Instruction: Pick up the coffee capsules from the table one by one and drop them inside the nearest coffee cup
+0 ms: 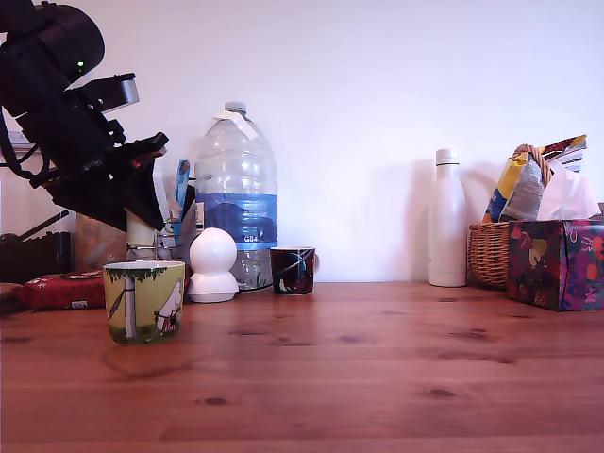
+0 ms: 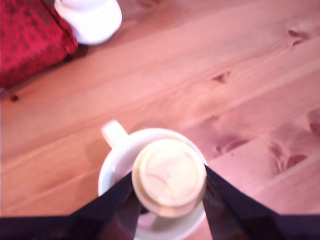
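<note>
Holding capsule over cup, release pending.
Your gripper (image 2: pixel 169 200) pinches one coffee capsule (image 2: pixel 169 177) above the coffee cup (image 1: pixel 144 301); no other capsule shows on the table (image 1: pixel 377 368).

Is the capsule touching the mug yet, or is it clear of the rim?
Apart. In the exterior view the capsule, held in the gripper, hangs above the mug, with a gap showing over its rim.
</note>
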Robot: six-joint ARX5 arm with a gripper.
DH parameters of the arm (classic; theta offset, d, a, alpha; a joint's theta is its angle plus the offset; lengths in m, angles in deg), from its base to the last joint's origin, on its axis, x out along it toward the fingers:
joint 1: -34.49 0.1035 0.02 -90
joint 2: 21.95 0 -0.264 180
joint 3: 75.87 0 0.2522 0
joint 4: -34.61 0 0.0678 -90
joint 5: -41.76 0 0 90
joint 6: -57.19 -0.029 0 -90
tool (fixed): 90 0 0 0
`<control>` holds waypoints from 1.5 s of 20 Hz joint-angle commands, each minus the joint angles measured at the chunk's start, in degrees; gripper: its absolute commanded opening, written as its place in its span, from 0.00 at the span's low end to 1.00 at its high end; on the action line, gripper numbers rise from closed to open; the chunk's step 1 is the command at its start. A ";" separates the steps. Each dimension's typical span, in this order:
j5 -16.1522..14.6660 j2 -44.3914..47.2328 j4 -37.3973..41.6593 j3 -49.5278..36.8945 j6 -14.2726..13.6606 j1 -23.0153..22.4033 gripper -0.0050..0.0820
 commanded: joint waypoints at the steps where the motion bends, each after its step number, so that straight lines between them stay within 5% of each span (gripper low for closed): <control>1: -0.24 0.90 0.68 0.42 -0.22 0.26 0.95; 7: -0.31 0.90 0.96 0.42 -0.22 0.26 0.95; 11: -0.31 0.85 0.85 0.42 -0.24 0.26 0.81; 14: -1.31 0.46 0.61 0.42 -0.24 0.26 0.50; 17: -4.79 -0.35 -0.09 0.42 -1.66 0.24 0.02; 23: -6.29 -6.29 1.99 -2.62 -3.21 0.00 0.03; 30: -5.14 -22.64 13.38 -20.63 -0.87 0.85 0.03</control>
